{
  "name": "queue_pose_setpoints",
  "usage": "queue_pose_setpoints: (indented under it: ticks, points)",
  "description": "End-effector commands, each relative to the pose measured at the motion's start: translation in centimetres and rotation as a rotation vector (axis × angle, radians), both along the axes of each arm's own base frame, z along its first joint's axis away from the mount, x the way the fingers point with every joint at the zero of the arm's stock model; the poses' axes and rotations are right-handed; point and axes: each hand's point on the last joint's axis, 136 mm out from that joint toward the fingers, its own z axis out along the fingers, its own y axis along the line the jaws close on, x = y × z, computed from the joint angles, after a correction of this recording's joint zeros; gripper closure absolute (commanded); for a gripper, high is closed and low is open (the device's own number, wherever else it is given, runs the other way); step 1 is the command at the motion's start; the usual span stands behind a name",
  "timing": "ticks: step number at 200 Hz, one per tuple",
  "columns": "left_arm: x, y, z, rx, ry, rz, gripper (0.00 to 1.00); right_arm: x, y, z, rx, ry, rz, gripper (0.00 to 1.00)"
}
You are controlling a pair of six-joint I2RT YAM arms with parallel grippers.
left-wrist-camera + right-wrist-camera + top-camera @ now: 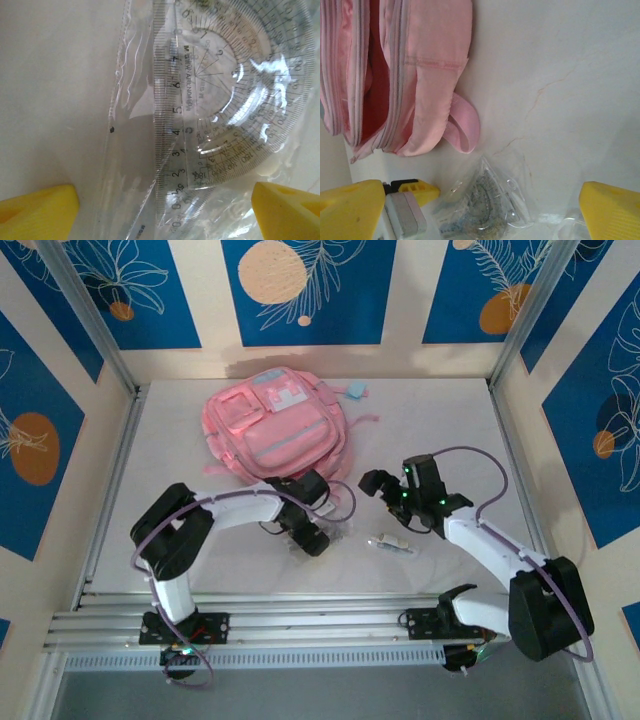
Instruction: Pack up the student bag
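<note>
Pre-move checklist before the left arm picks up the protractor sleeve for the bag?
1. The left gripper open, straddling the protractor sleeve: ok.
2. Sleeve gripped: not ok, it lies ungripped on the table.
3. The right gripper open and empty: ok.
4. The student bag has its zip pocket open: ok.
5. Room inside the pocket: cannot tell.

pink student bag — flat, unzipped
</note>
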Motion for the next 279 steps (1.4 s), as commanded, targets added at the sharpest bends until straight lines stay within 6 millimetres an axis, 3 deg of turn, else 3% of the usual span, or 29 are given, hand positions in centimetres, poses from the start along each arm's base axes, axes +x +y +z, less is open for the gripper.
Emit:
queue_pose_setpoints:
  ticks: [1, 37, 67, 103, 149, 205, 279]
  points:
    - [-1.7, 1.4, -2.8, 0.126, 0.035, -0.058, 0.14, -0.2, -0.9, 0.3, 0.032, -0.010, -0.038, 0.00]
    - [-2.6, 1.2, -3.8, 0.130, 0.070, -0.063, 0.40, -0.4, -2.2, 0.2, 0.042, -0.015, -0.082, 0.00]
    - [-3.5, 0.7, -3.2, 0.105, 0.090, -0.082, 0.60, -0.4, -3.0, -0.2, 0.042, -0.006, -0.106, 0.00]
    - [-4.3, 0.1, -1.8, 0.067, 0.125, -0.104, 0.82, -0.2, -3.0, -0.6, 0.041, 0.003, -0.099, 0.00]
    - [-3.9, -1.6, 0.9, 0.003, 0.132, -0.095, 1.00, 0.3, -2.5, -0.2, 0.045, -0.005, -0.063, 0.00]
    - [-3.1, -3.2, 3.3, -0.047, 0.128, -0.075, 1.00, 0.5, -1.8, 0.4, 0.044, -0.025, -0.006, 0.00]
    - [1.1, -5.7, 10.0, -0.327, 0.139, 0.093, 1.00, 1.0, 1.0, 5.0, 0.161, -0.238, 0.337, 0.00]
